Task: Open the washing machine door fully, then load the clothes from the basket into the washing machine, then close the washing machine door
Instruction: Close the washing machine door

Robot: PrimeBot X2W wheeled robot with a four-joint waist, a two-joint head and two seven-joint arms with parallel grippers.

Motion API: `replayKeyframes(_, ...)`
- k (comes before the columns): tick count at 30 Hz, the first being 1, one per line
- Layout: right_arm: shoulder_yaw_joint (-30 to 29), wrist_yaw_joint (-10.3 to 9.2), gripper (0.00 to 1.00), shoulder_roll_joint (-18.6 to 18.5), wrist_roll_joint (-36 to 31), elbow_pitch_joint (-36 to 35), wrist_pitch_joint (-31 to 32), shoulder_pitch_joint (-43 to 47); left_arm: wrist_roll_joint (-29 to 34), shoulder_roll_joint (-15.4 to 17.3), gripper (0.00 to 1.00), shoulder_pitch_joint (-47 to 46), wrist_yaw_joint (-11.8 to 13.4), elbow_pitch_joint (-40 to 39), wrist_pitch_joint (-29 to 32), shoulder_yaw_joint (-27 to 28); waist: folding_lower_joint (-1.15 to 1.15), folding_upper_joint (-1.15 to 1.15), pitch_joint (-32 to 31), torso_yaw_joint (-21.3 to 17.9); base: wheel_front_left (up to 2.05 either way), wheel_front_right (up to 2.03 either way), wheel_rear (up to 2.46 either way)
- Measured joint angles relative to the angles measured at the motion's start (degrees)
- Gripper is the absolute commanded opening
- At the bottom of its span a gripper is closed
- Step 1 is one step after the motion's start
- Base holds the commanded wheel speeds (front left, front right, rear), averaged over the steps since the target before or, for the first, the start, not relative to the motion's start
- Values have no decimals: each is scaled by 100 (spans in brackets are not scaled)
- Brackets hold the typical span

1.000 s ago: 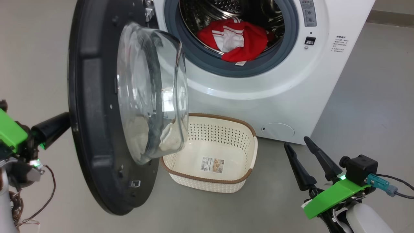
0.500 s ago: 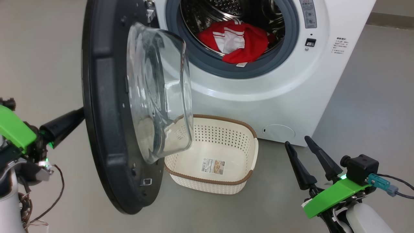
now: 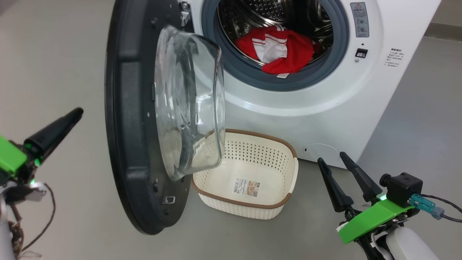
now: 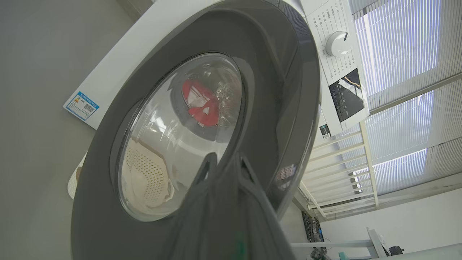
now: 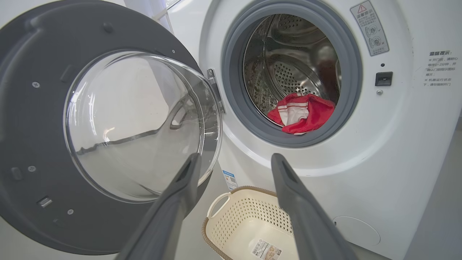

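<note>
The washing machine (image 3: 325, 108) stands with its black door (image 3: 130, 119) swung out to the left, glass bowl (image 3: 187, 104) facing the drum. Red and white clothes (image 3: 285, 50) lie at the front of the drum, partly on the grey gasket. The cream basket (image 3: 274, 141) sits on the floor below the opening with nothing but a label inside. My left gripper (image 3: 74, 113) points at the door's outer face from the left, a short gap away. In the left wrist view its tips (image 4: 228, 158) stand slightly apart, holding nothing. My right gripper (image 3: 330, 160) hangs open right of the basket.
Grey floor (image 3: 54, 54) surrounds the machine on the left and right. The door (image 5: 29, 108) juts into the space left of the basket (image 5: 252, 216). A white rail and window blinds (image 4: 397, 72) lie beyond the machine's top.
The door has swung a little toward the machine. My left gripper has come off the door's outer face and its fingers have parted slightly. The head camera has shifted; the right gripper is unchanged.
</note>
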Motion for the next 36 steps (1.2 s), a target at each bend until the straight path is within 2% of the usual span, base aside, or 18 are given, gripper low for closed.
replayKeyframes(3,-1,0,100,0,0,-1,0,1,77,36,100,98,-116,7,-121,41,0,0,1,32,0,0,0)
replayKeyframes(8,-7,0,100,1,0,-2,0,7,357,108,100,427,-515,4,-494,107,0,0,-5,106,0,0,0)
replayKeyframes(12,-16,0,100,5,0,-9,0,40,699,131,100,734,-766,-37,-1053,198,0,0,-13,147,0,0,0)
replayKeyframes(17,-34,0,100,3,0,-19,0,49,1060,88,100,1159,-961,-90,-1700,232,0,0,-37,193,0,0,0)
replayKeyframes(24,-40,0,100,1,-1,-52,0,49,1815,-5,100,1756,-1098,-258,-2967,240,0,0,-1,228,0,0,0)
replayKeyframes(30,-41,0,100,-11,-1,-63,0,49,2648,4,100,2192,-1105,-305,-4202,11,0,0,53,241,0,0,0)
replayKeyframes(36,-36,0,100,-13,-1,-65,0,49,3009,-10,100,2521,-1145,-255,-5016,-199,0,0,31,251,0,0,0)
